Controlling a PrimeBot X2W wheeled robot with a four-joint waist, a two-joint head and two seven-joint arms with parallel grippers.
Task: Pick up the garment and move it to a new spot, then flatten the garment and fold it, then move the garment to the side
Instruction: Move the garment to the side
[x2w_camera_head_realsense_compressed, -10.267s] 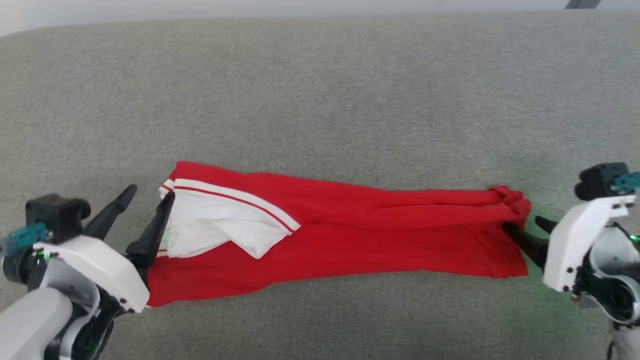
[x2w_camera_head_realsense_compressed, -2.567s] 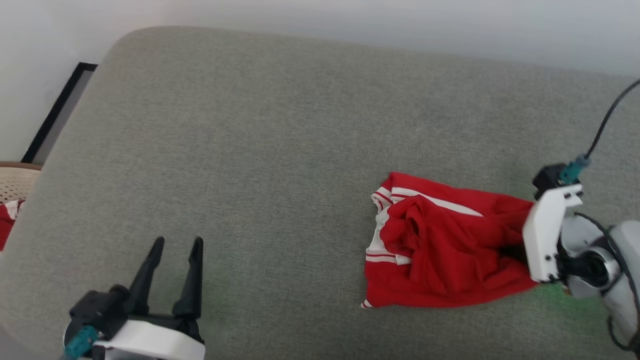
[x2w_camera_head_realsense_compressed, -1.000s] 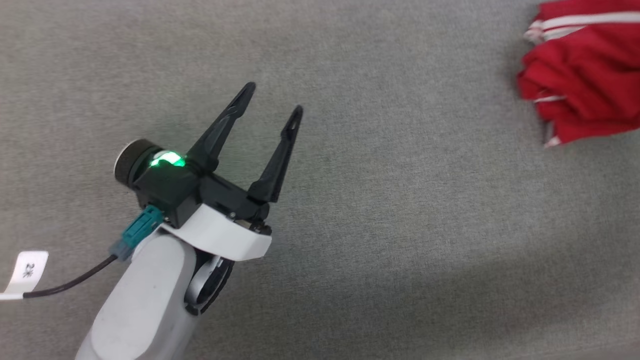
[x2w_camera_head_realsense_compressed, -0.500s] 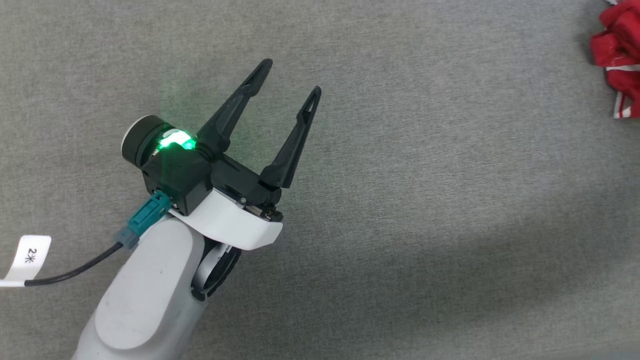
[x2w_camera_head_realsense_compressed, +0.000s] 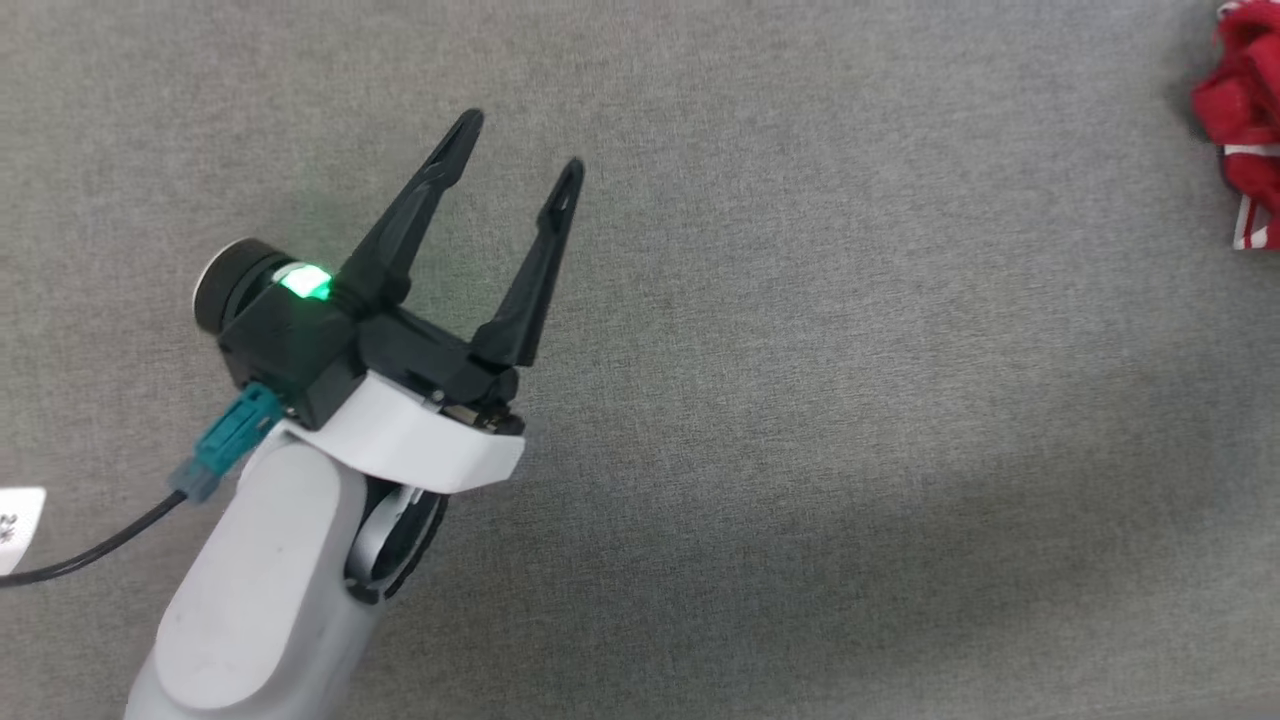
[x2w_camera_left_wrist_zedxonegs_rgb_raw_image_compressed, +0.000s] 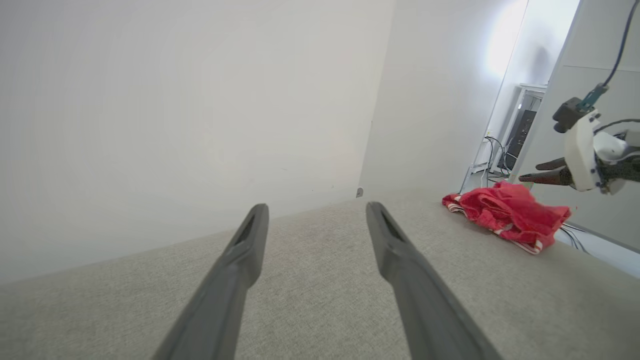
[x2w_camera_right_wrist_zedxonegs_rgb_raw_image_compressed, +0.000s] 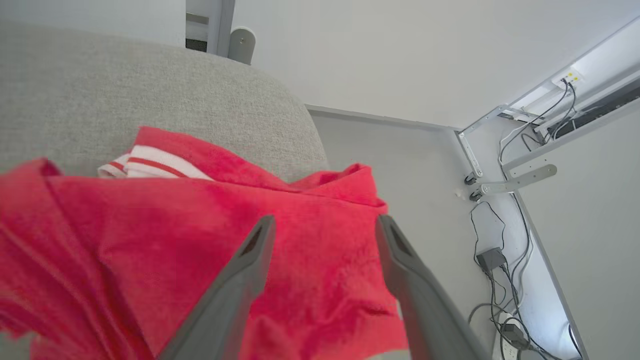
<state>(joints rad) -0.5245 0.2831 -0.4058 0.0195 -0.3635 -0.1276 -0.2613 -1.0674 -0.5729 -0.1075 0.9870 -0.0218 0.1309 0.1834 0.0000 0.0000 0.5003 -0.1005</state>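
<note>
The garment (x2w_camera_head_realsense_compressed: 1245, 140) lies bunched in a red heap at the right end of the cushion (x2w_camera_head_realsense_compressed: 800, 400), close to its rounded corner. A strip of white-and-red trim shows at the heap's edge. The right jaws hang just above the heap, spread wide with nothing between them, and the cloth lies loose beneath. The left jaws, on a pale arm (x2w_camera_head_realsense_compressed: 260, 600), stand wide and empty over the cushion's bare middle, well apart from the garment. A green light (x2w_camera_head_realsense_compressed: 305, 282) glows at the wrist.
</note>
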